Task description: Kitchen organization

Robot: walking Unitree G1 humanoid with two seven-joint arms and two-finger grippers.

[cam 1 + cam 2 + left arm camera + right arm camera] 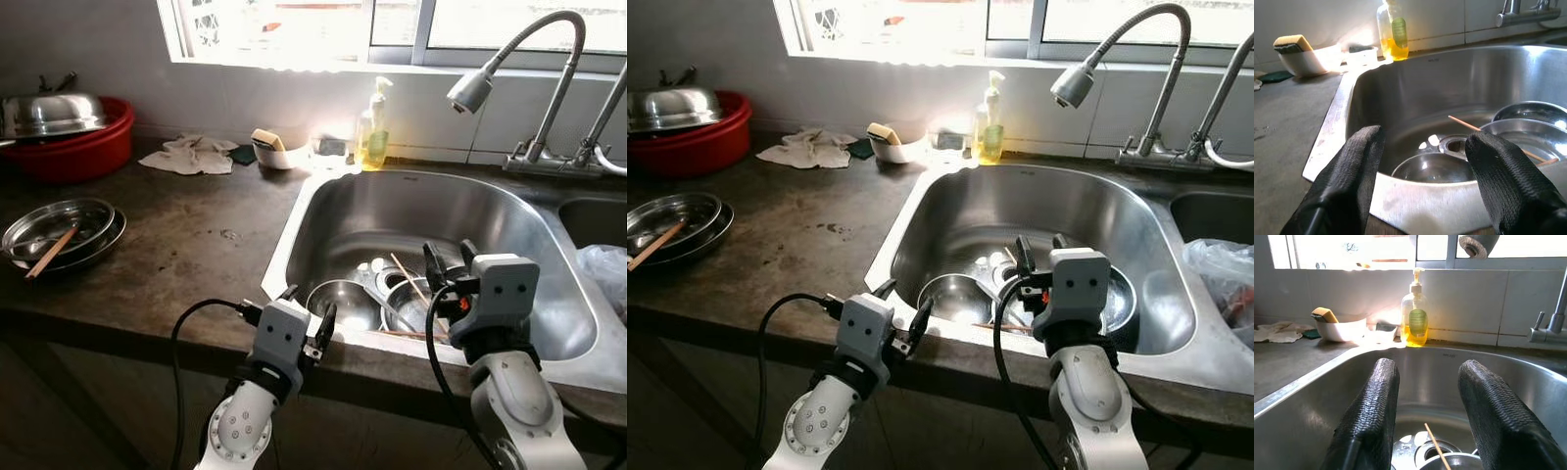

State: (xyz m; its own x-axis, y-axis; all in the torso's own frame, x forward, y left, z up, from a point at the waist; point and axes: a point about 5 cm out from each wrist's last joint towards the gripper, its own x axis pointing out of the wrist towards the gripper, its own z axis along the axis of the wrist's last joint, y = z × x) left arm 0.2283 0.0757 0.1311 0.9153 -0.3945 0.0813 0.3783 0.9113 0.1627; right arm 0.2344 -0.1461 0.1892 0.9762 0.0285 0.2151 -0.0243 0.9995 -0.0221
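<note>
Overhead, from the head camera: one steel sink (333,211), holding one small steel bowl (343,302) at its near wall, two larger steel dishes (1117,294) beside it, and at least two wooden chopsticks (407,279) lying across them near the drain. One gooseneck tap (529,59) hangs over the basin. One soap bottle (372,127) with yellow liquid stands at the back rim, and one white bowl (274,152) carrying a sponge sits just to its left. One crumpled cloth (191,155) lies further left. Two stacked steel plates (59,230) with one chopstick (51,253) in them rest on the dark worktop (186,245). One red basin (73,147) with a steel lid on top stands in the far left corner. One plastic bag (602,269) lies at the right edge.

Left gripper (306,331): raised at the sink's front rim, fingers apart, holding nothing. Right gripper (446,262): forearm upright, fingers apart over the dishes, empty.

Left wrist view: two black fingers (1352,171) spread wide, framing the small bowl, the drain and a chopstick.

Right wrist view: two fingers (1371,416) spread, aimed across the basin at the soap bottle, tiled wall and bright window (1352,249).
</note>
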